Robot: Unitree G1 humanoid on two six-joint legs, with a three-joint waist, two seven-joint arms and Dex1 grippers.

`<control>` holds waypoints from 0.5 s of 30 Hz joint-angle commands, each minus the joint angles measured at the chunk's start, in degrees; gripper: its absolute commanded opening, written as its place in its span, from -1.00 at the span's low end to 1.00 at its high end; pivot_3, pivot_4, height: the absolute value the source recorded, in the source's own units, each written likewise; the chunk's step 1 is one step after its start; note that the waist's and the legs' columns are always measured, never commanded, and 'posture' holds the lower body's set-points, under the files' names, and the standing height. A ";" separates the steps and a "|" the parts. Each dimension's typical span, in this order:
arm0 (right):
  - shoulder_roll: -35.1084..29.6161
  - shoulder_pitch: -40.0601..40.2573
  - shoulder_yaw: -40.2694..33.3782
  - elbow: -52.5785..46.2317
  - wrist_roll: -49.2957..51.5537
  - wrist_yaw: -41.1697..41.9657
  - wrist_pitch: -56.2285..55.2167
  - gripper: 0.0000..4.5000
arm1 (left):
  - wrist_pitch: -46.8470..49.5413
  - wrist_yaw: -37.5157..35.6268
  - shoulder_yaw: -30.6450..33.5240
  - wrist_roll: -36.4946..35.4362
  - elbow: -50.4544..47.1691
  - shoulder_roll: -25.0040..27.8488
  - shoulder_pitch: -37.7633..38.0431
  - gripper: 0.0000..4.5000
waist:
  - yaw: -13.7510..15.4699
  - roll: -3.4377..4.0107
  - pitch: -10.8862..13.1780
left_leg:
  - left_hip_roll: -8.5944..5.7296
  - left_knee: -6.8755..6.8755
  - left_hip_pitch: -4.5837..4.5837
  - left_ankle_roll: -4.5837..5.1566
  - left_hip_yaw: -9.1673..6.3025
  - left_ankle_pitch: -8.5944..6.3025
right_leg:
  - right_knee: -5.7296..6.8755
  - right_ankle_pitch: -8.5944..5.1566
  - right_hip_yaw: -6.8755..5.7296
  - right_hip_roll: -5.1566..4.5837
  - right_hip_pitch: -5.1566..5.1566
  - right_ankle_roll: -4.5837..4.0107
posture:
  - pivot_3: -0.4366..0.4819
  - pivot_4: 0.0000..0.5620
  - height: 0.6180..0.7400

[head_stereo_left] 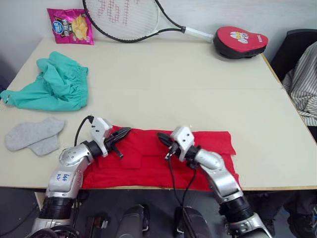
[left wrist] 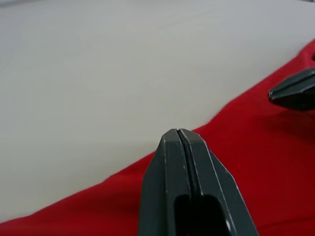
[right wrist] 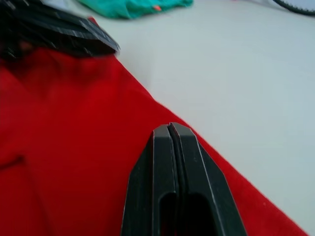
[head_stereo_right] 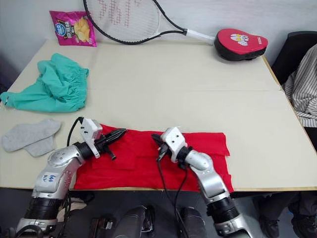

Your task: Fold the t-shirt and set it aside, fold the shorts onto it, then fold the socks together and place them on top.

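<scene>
Left eye view: red t-shirt (head_stereo_left: 208, 144) is lying spread flat along the near desk (head_stereo_left: 188, 84) edge, w/ both grippers hovering over it. L gripper (head_stereo_left: 123, 134) is sitting above the shirt's left part, jaws pressed together, holding nothing; left wrist view is showing the two fingers (left wrist: 170, 167) meeting at a thin seam. R gripper (head_stereo_left: 162, 138) is sitting over the shirt's middle, jaws likewise closed on nothing, tips pointing toward the L one, a gap between them. Shorts (head_stereo_left: 54, 84) are lying bunched at far left of the desk, socks (head_stereo_left: 34, 135) lying overlapped just nearer, left of the shirt. Racket (head_stereo_left: 129, 17), chip bag (head_stereo_left: 71, 25) and red padded case (head_stereo_left: 239, 41) are resting along the far edge.
</scene>
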 commanded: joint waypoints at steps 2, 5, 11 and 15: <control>-1.14 0.61 -6.34 2.64 -0.34 -5.47 -1.82 -0.99 | 0.00 4.62 0.80 3.89 2.03 -0.67 -0.59 -1.00 | -0.06 -0.05 -0.03 | -0.01 0.00 0.02 0.00 0.00 0.00 | 0.01 0.00 0.01 0.00 0.02 0.01 | -0.05 -0.47 1.00; -4.91 2.30 -9.35 3.29 -0.08 -4.67 -3.19 -0.99 | 0.85 7.70 1.65 5.46 4.10 -1.24 -0.73 -1.00 | -0.10 -0.08 -0.06 | 0.01 -0.02 0.06 0.00 -0.01 0.00 | 0.02 0.00 0.02 0.02 0.03 0.00 | -0.05 -0.47 1.00; -12.91 7.45 -21.53 6.81 3.74 -5.57 -4.96 -0.99 | 1.45 15.36 6.65 6.21 14.07 -1.90 -5.80 -1.00 | 0.10 -0.32 -0.48 | 0.01 -0.01 0.16 -0.01 -0.04 -0.01 | -0.03 0.00 0.00 -0.04 0.15 0.00 | -0.05 -0.47 1.00; -14.84 9.15 -26.05 8.83 5.70 -4.89 -8.06 -0.99 | -1.86 13.33 9.07 4.50 18.19 -1.80 -7.52 -1.00 | -0.18 -0.49 -0.62 | 0.03 -0.19 0.60 -0.16 0.00 -0.11 | -0.10 -0.01 0.01 -0.05 0.51 -0.01 | -0.05 -0.47 1.00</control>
